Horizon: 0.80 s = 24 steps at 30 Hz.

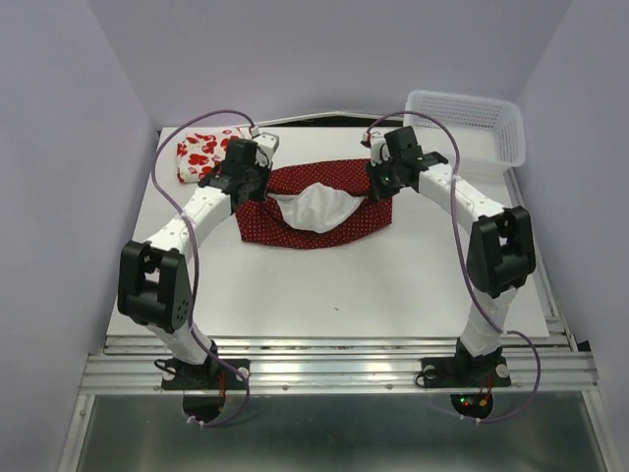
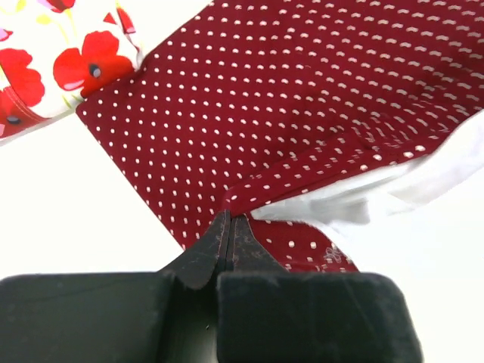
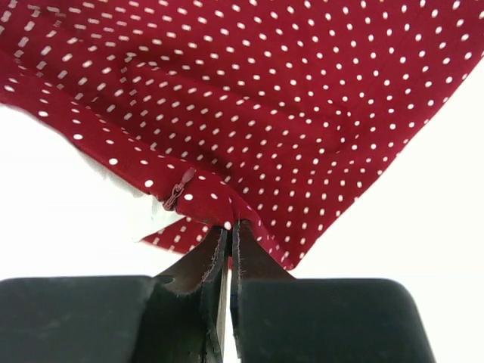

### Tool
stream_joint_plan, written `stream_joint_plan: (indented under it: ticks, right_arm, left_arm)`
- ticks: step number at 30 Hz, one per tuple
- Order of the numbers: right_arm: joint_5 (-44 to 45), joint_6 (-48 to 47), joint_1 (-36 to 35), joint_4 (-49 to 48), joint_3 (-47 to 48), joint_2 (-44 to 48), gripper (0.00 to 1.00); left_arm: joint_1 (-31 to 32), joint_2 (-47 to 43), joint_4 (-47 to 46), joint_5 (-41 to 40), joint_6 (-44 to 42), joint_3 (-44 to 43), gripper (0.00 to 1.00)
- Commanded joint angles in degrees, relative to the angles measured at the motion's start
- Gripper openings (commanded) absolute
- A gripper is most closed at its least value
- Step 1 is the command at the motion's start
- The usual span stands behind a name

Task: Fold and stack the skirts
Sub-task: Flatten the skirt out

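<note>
A dark red skirt with tiny white dots point(image 1: 314, 228) lies across the middle of the table, its white lining point(image 1: 316, 206) showing at the top. My left gripper point(image 1: 246, 187) is shut on its left upper edge point(image 2: 242, 198), and my right gripper point(image 1: 383, 180) is shut on its right upper edge point(image 3: 227, 203) next to a small zipper pull point(image 3: 175, 190). The white skirt with red flowers point(image 1: 204, 152) lies folded at the back left, and its corner point(image 2: 68, 60) touches the dotted skirt's edge in the left wrist view.
A white plastic lattice basket point(image 1: 470, 126) stands at the back right corner. The white table point(image 1: 344, 295) ends at a metal rail near the arm bases. Purple walls close in both sides and the back.
</note>
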<state>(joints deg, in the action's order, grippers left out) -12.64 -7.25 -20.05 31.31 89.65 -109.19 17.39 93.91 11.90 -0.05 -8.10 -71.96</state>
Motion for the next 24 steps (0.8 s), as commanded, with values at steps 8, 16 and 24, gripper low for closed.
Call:
stream_joint_plan:
  ticks: [8, 16, 24]
  right_arm:
    - [5.4, -4.6, 6.0, 6.7, 8.1, 7.3, 0.01]
    - [10.4, -14.5, 6.5, 10.2, 0.5, 11.5, 0.01]
    - [-1.6, -12.9, 6.5, 20.5, 4.7, 23.7, 0.01]
  left_arm:
    - [-4.7, -3.7, 16.0, 7.2, 1.9, -17.9, 0.00]
    - [-7.6, -1.3, 24.6, 9.8, -3.4, -15.6, 0.00]
    - [-8.9, -18.9, 28.3, 34.7, -10.5, -10.8, 0.00]
